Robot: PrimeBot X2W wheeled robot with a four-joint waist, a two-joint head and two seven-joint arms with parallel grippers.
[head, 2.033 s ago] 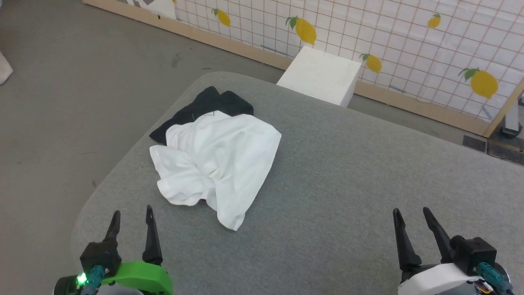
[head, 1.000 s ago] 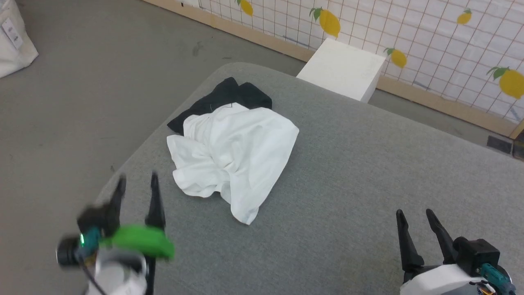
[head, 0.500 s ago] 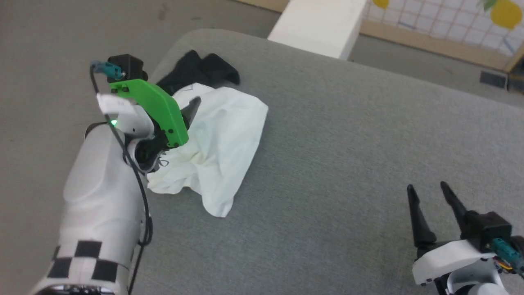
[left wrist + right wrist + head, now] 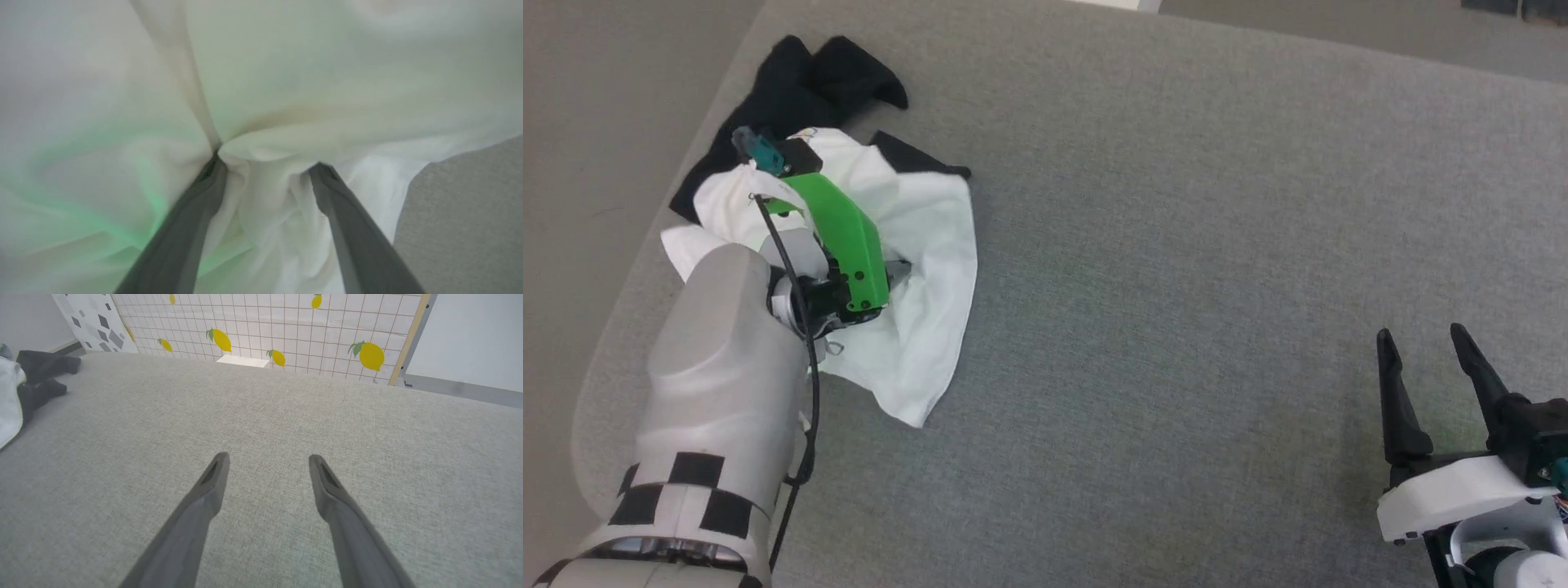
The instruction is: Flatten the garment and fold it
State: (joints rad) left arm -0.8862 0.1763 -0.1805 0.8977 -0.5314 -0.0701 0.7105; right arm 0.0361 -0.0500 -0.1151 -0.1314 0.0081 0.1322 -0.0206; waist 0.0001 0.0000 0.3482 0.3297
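Left arm has moved: two seconds back it was parked at the near left corner, now it is out over the garment [image 4: 923,237]. The head camera has tipped down too, so the overall shift in that view is not the cloth moving. Right arm has shifted a little and come lower.

Left end effector [image 4: 894,273]: pointing down into the white body of the shirt. In the left wrist view, the left end effector [image 4: 267,163] has its fingers spread wide, both tips pressed into white cloth, with a bunched ridge of fabric [image 4: 265,151] sitting between them. The jaws are not closed on it, so this is contact, no grip. The green bracket [image 4: 845,233] and pale forearm [image 4: 719,367] cover the middle of the garment from above.

Garment: crumpled heap at the far left corner of the grey desk [image 4: 1176,245], near the rounded edge. The white body is on top and the black cloth is bundled at the far side, with a black strip poking out on the right. One white corner trails towards the near side. The right wrist view catches the garment [image 4: 10,396] at the left edge.

Right end effector [image 4: 1419,335]: near right, well apart from the garment. Right wrist view: right end effector [image 4: 268,457] with fingers wide apart, nothing between them, above bare desk cloth [image 4: 261,408]. Lemon-print wall [image 4: 253,318] beyond.
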